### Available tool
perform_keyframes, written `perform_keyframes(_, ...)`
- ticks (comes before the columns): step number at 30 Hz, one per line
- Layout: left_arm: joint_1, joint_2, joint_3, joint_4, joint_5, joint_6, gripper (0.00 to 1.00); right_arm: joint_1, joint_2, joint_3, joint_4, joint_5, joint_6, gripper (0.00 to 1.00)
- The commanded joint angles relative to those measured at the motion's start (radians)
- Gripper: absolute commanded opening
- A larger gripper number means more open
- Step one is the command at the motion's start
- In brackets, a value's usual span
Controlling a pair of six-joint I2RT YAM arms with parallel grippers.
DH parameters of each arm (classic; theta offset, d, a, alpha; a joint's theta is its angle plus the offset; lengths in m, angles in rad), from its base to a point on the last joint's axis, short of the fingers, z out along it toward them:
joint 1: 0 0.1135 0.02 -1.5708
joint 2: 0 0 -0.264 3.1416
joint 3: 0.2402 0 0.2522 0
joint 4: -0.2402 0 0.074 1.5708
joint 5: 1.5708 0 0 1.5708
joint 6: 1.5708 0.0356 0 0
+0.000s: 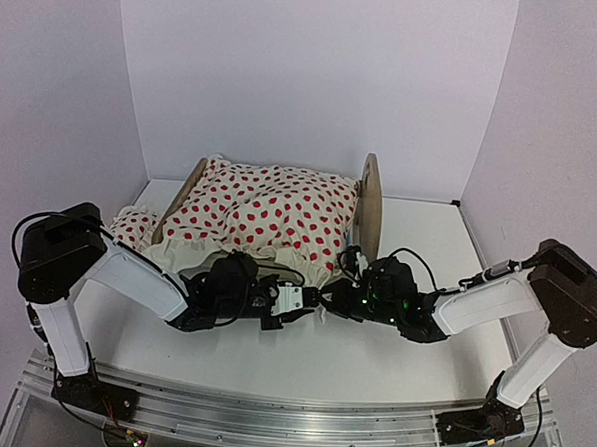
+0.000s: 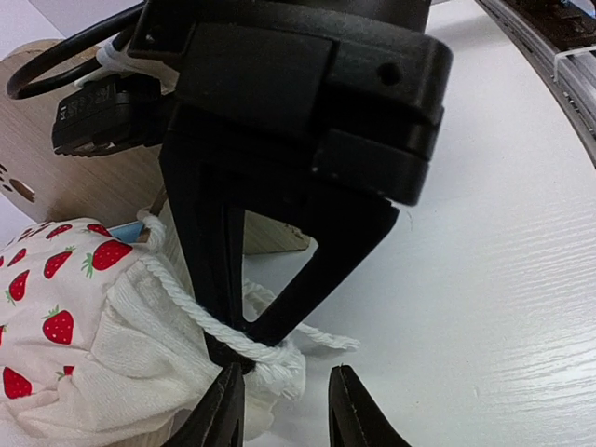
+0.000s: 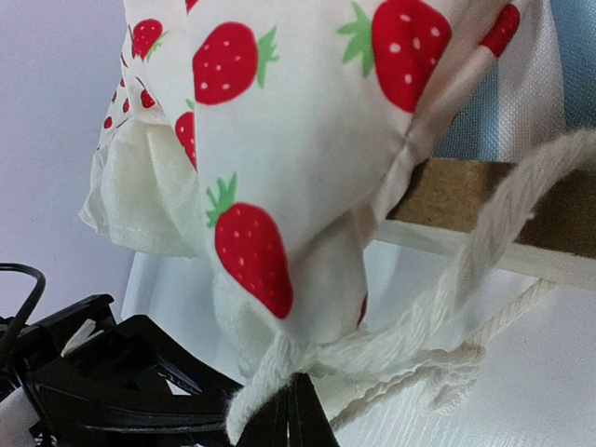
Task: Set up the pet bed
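White-shelled arms (image 1: 136, 275) with black joints (image 1: 57, 253) and cables (image 2: 74, 42).

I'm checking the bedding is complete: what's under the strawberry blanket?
The pet bed: its wooden ends stick out beside the strawberry blanket, and the right wrist view shows a strip of striped mattress. The rest of the bed is covered.
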Motion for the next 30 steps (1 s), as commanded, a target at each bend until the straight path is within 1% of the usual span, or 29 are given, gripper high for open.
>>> perform_keyframes(1,0.005,0.030,0.031,0.072,-0.041,0.039,0.32,0.006,-0.036,0.004,0.015,-0.004,-0.002,0.00)
perform_keyframes(7,0.004,0.044,0.053,0.085,-0.027,0.026,0.28,0.006,-0.041,0.000,0.016,-0.003,-0.003,0.00)
perform_keyframes(11,0.003,0.040,0.057,0.096,-0.009,0.015,0.23,0.006,-0.040,0.000,0.016,-0.005,-0.005,0.00)
perform_keyframes(13,0.004,0.037,0.055,0.098,-0.004,0.009,0.18,0.006,-0.041,0.000,0.016,-0.004,-0.005,0.00)
perform_keyframes(15,0.004,0.035,0.053,0.093,-0.002,0.007,0.12,0.005,-0.042,-0.001,0.016,-0.002,-0.005,0.00)
perform_keyframes(17,0.004,0.035,0.048,0.088,-0.005,0.008,0.03,0.006,-0.043,-0.001,0.017,0.000,-0.006,0.00)
perform_keyframes(18,0.004,0.034,0.046,0.087,-0.006,0.009,0.01,0.006,-0.043,-0.001,0.017,0.001,-0.007,0.00)
perform_keyframes(24,0.005,0.021,0.044,0.062,-0.019,-0.009,0.00,0.004,-0.048,-0.003,0.012,0.003,-0.008,0.01)
perform_keyframes(25,0.008,0.018,0.043,0.055,-0.024,-0.016,0.00,0.004,-0.054,-0.005,0.003,0.011,-0.008,0.04)
perform_keyframes(27,0.012,0.004,0.040,0.050,-0.030,-0.029,0.00,0.005,-0.075,0.004,-0.071,0.038,-0.011,0.17)
perform_keyframes(28,0.015,-0.003,0.038,0.050,-0.035,-0.033,0.00,0.006,-0.089,0.024,-0.141,0.046,-0.027,0.24)
perform_keyframes(30,0.018,-0.016,0.040,0.042,-0.038,-0.041,0.00,0.006,-0.118,0.078,-0.300,0.047,-0.072,0.29)
